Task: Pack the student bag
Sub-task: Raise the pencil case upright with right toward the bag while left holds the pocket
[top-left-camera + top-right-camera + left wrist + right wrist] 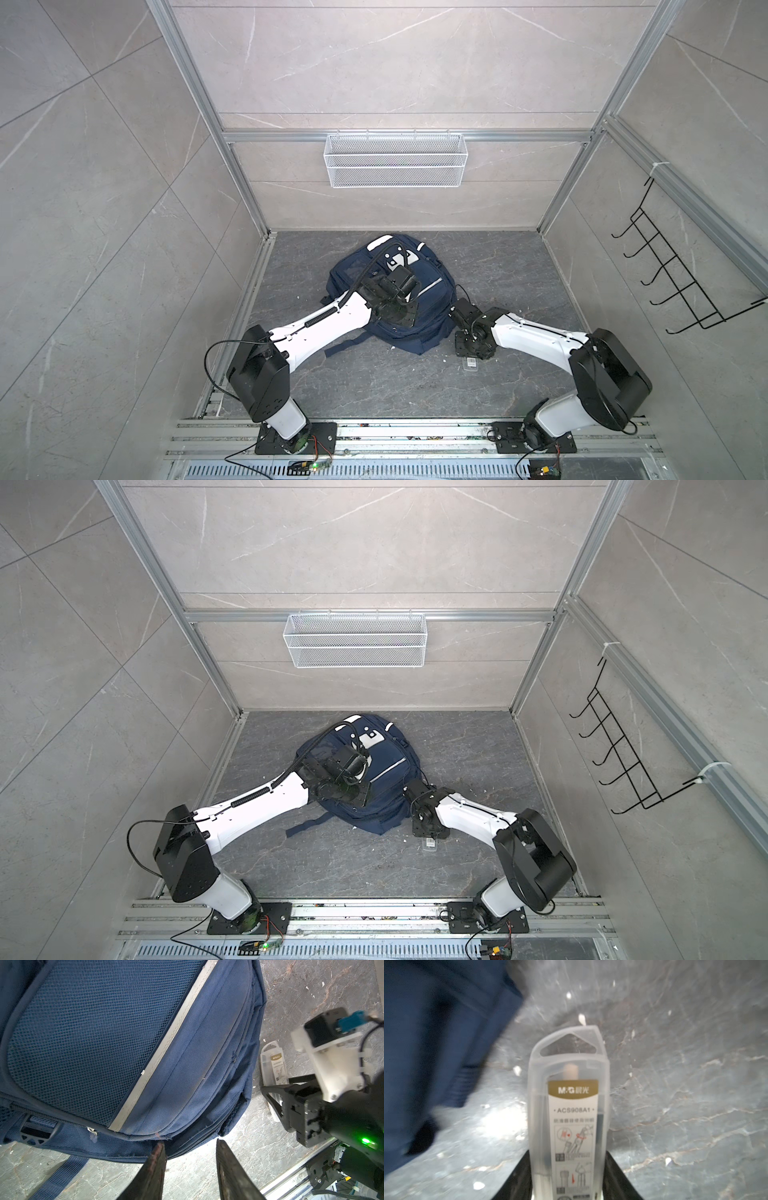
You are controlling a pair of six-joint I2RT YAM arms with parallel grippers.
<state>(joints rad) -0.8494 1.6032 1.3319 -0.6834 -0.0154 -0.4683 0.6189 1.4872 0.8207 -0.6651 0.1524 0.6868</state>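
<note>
The student bag [432,299] [390,779], a navy backpack with white patches and a silver stripe, lies flat on the dark floor in both top views. My left gripper [397,320] [189,1142] hangs over the bag's near end, open. In the left wrist view one fingertip [159,1147] meets the bag's zipper edge [197,1142], and that edge shows between the fingers, with floor below it. To the right of the bag, low over the floor, my right gripper [467,353] [568,1152] is shut on a clear plastic case [569,1095] [471,365] with a gold-topped label. The case sticks out past the fingertips.
A white wire basket [395,160] hangs on the back wall. A black hook rack [673,270] is on the right wall. Aluminium rails [415,432] run along the front by both arm bases. A loose bag strap [345,347] trails toward the left arm.
</note>
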